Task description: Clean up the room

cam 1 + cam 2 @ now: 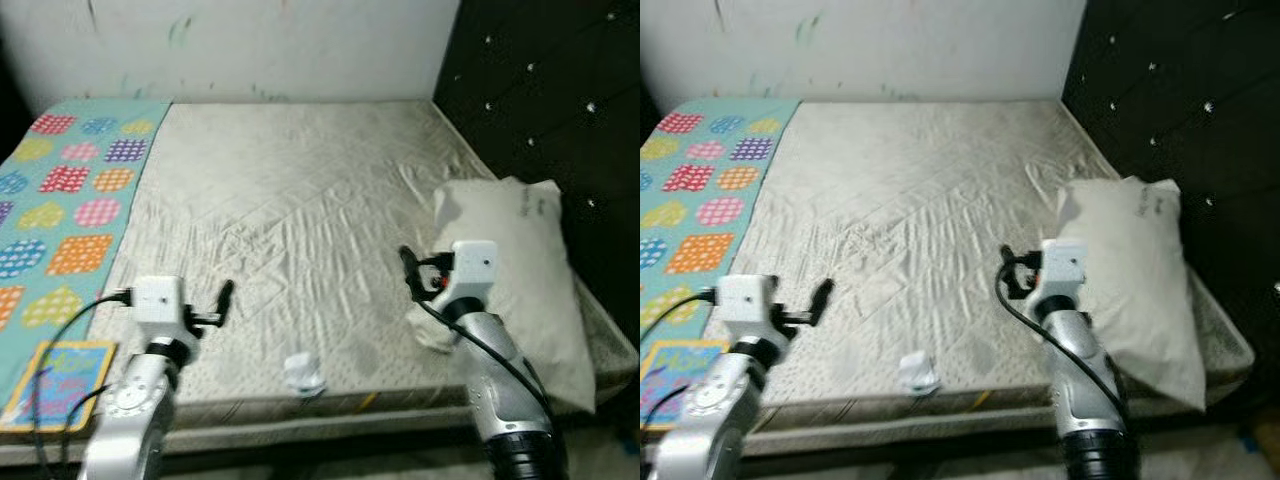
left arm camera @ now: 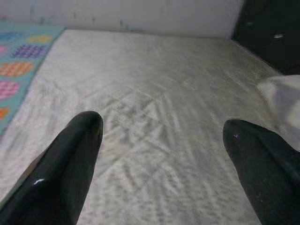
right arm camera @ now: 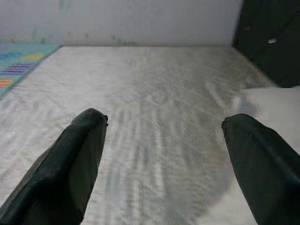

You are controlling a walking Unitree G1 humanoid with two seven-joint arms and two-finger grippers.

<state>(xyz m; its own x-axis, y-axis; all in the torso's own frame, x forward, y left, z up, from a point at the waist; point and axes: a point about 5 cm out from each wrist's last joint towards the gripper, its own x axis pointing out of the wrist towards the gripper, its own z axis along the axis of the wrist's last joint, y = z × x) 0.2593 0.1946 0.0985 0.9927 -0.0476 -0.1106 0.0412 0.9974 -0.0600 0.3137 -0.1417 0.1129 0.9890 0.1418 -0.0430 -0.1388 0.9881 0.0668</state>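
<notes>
I'm looking down at one bare grey mattress (image 1: 300, 210) that fills the middle of the frame, against a white wall (image 1: 250, 45) at the top and a black tufted headboard (image 1: 545, 90) at upper right. I count one white pillow (image 1: 525, 275) lying at the right edge of the mattress, and one small crumpled white scrap (image 1: 303, 373) near the bottom centre, close to the mattress's front edge. Along the left side lies one teal blanket with coloured patches (image 1: 60, 200), and at lower left one colourful book (image 1: 60, 380) rests on it. My left gripper (image 1: 225, 300) hovers at lower left above the mattress, its two fingers (image 2: 70, 159) spread wide, grasping nothing. My right gripper (image 1: 408, 268) hovers right of centre, just beside the pillow, fingers (image 3: 75, 159) likewise apart and empty.
</notes>
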